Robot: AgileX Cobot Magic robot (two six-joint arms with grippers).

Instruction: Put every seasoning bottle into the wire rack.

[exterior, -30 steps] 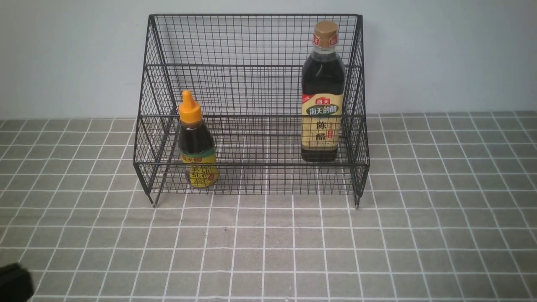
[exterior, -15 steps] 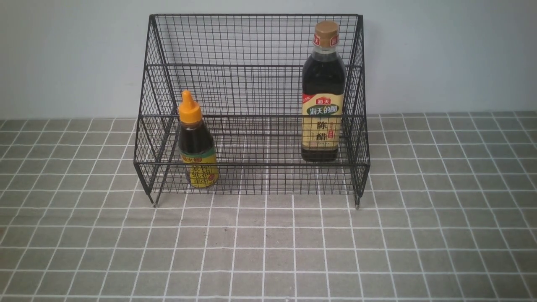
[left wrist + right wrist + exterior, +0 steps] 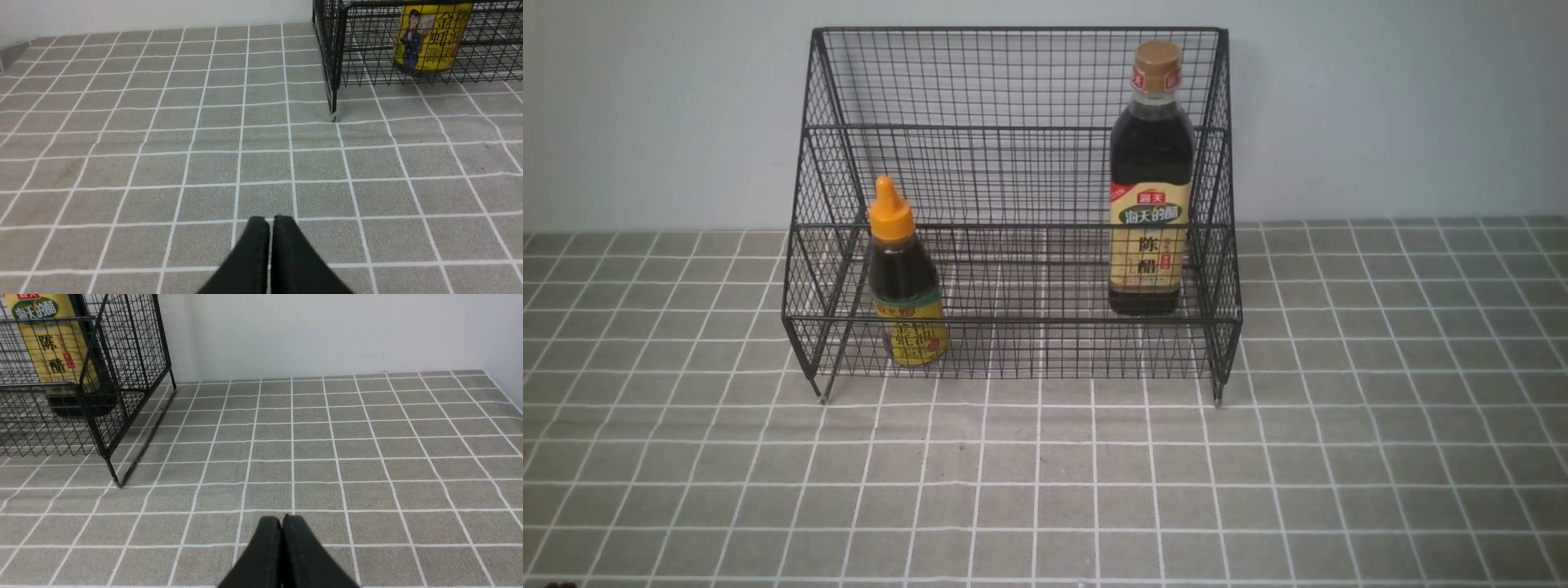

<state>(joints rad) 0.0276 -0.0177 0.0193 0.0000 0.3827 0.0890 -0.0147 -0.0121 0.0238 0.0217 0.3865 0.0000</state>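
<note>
A: Two arms, two grippers. What was the state of the left gripper [image 3: 267,224]?
B: Its fingers were closed, their tips together, with nothing between them. The left wrist view showed them over the tablecloth [image 3: 1037,482], a grey cloth with a white grid.

A: Identify the component at the left end of the wire rack [image 3: 1013,321].
B: The short bottle [image 3: 905,273], fitted with an orange pointed cap [image 3: 892,214] and a yellow label [image 3: 916,339]. It contained dark liquid, stood inside the rack behind the front mesh, and leaned slightly, its cap further left than its base.

A: Describe the rack itself.
B: Black wire mesh, with a tall back and sloped sides. It stood on the cloth, in front of a pale wall [image 3: 1405,106]. Between the two bottles, the mesh and the cloth behind it were visible.

A: And toward the right end?
B: The tall bottle [image 3: 1152,155], also dark inside, with a tan cap [image 3: 1157,65] and a beige label [image 3: 1147,245]. It was seated inside the rack near the right side panel, close to upright, its base higher in the front view than that of the short bottle.

A: State of the right gripper [image 3: 284,522]?
B: Fingers closed, tips together, holding nothing, above the cloth.
</note>
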